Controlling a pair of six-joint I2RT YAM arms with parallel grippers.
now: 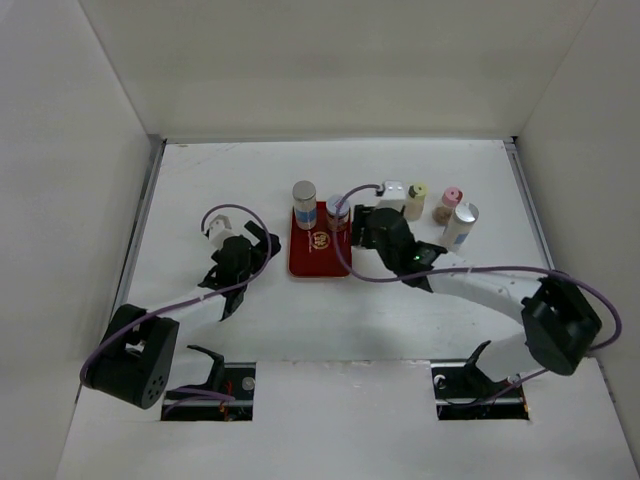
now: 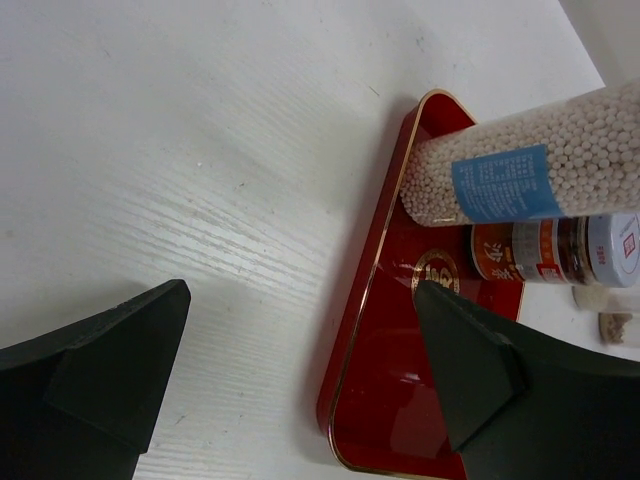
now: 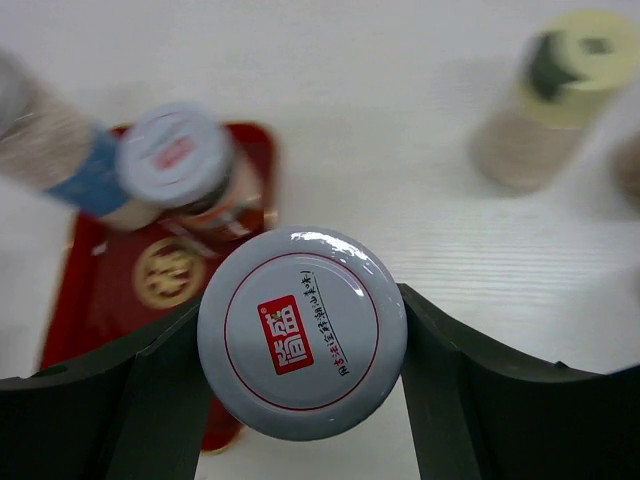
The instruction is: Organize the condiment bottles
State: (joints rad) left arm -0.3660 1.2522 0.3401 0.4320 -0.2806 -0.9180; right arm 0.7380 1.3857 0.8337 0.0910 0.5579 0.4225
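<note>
A white, bead-filled, blue-labelled bottle (image 1: 304,205) and a dark grey-capped jar (image 1: 338,211) are stood upright on the dark-red tray (image 1: 305,265). A second grey-capped jar (image 3: 302,330) is clamped in the right gripper (image 3: 302,345), apparently above the tray's edge. A yellow-capped tan bottle (image 1: 416,200), a pink-capped tan bottle (image 1: 448,205) and a silver-capped white bottle (image 1: 461,224) are grouped to the right.

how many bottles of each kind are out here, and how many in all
tall white bottle with blue label: 2
dark jar with grey cap: 2
yellow-capped bottle: 1
pink-capped bottle: 1
total: 6
</note>
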